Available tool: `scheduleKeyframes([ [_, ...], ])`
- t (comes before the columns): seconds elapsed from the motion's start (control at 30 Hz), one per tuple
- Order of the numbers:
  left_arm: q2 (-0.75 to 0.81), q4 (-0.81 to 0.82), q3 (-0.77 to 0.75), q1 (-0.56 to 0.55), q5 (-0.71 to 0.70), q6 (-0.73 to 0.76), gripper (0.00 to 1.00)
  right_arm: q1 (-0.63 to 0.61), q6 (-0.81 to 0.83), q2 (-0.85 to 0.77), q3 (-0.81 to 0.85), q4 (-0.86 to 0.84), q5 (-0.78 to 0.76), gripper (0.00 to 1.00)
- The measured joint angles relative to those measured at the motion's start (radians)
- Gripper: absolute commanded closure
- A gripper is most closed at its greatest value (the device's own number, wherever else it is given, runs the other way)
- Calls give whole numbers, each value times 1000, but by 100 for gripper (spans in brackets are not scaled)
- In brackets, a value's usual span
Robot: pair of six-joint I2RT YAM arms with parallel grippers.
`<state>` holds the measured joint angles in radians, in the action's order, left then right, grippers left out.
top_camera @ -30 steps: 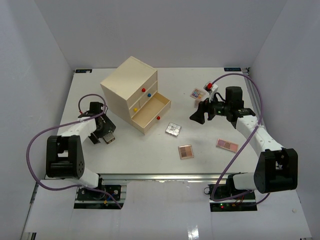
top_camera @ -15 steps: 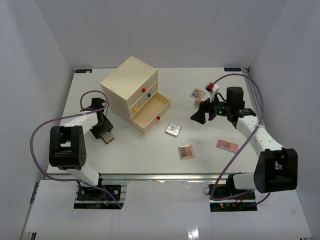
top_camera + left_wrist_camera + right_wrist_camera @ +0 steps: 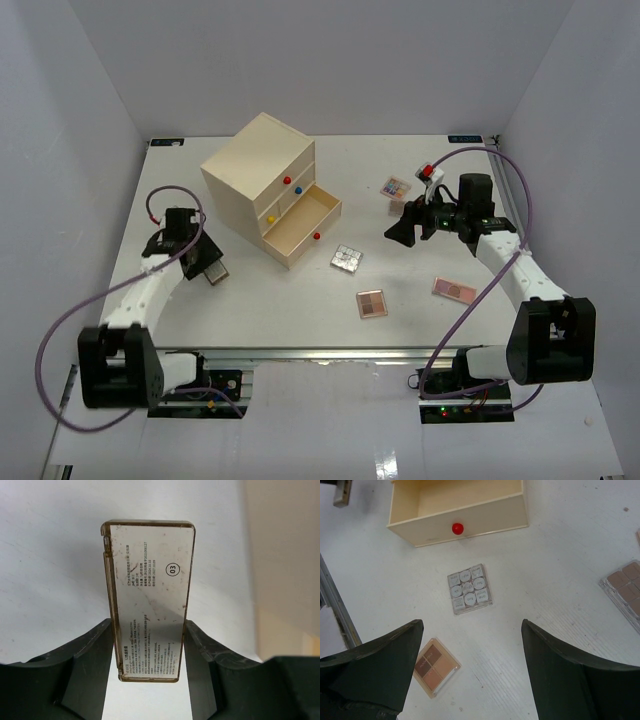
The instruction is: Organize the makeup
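While the right gripper (image 3: 471, 630) gapes wide, the left gripper (image 3: 148, 632) clamps a palette (image 3: 150, 575) labelled "03".

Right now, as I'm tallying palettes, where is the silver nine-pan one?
In the top view the silver palette lies flat near the table's middle, just right of the open drawer, with the brown palette next nearest, toward the near edge.
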<state>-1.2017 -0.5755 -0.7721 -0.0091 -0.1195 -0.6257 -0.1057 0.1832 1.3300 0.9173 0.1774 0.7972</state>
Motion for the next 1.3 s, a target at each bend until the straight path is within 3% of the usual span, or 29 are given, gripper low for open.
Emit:
scheduleKeyframes([
  [0.13,376,38,0,-13,117,52,100,8,39,0,-13,1,41,15],
  [0.27,551,92,-28,-33,275,96,100,10,87,12,-16,10,74,15],
  [0.47,531,123,-131,-77,506,172,100,18,149,25,-16,34,90,15],
  [0.67,396,157,-304,-221,565,260,100,48,170,35,-16,38,94,15],
  [0.8,262,171,-386,-416,480,320,100,70,170,40,-16,39,97,15],
  [0.97,10,128,-515,-700,246,420,100,87,169,40,-16,42,103,15],
  [1.2,-295,58,-623,-759,-69,563,99,91,168,40,-16,48,121,15],
  [1.3,-402,41,-662,-757,-204,636,94,91,168,40,-16,52,127,14],
])
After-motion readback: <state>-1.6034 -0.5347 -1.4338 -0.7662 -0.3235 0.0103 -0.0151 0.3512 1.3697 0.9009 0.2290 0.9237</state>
